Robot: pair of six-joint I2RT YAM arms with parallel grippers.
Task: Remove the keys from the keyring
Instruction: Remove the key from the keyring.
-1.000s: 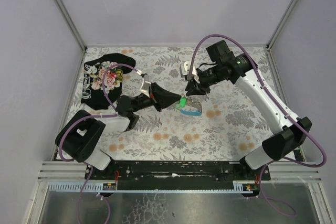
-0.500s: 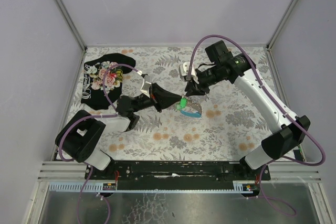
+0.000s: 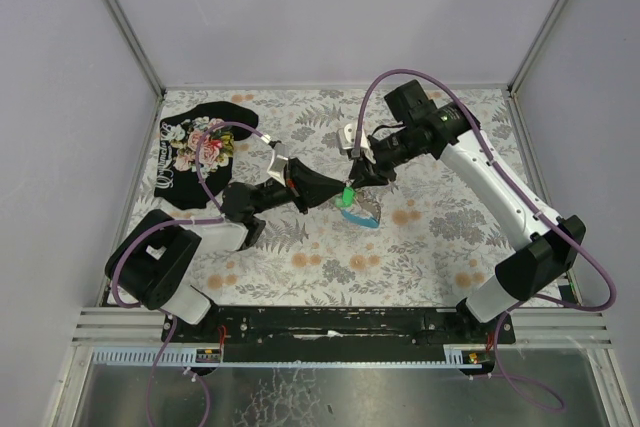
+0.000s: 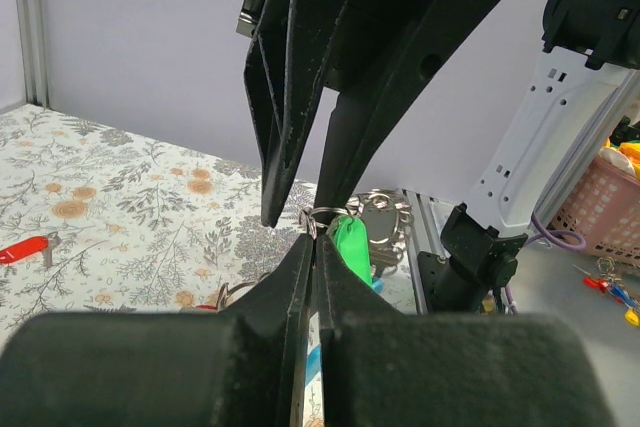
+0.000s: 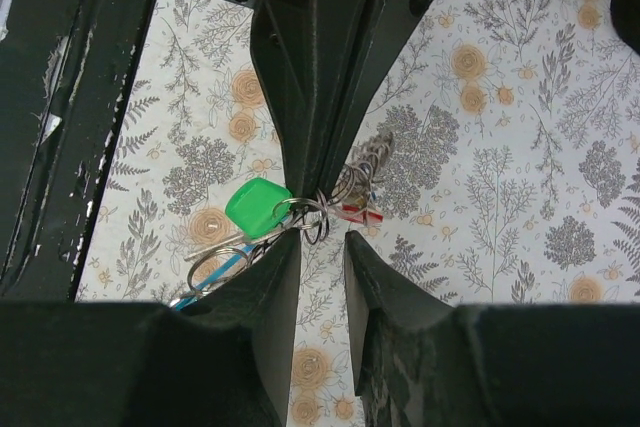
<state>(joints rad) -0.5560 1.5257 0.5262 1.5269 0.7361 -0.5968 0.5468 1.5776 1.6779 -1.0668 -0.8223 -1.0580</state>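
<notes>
Two end effectors meet tip to tip at the keyring [image 5: 303, 212]. My left end effector [image 4: 315, 242] is pressed together, pinching the ring over the counter [image 5: 470, 147]. The right end effector [image 5: 320, 242] is slightly spread with nothing visible in its gap. It sits just short of the ring, nearer arm for the green key [image 5: 257, 207], which angles off to one side.
</notes>
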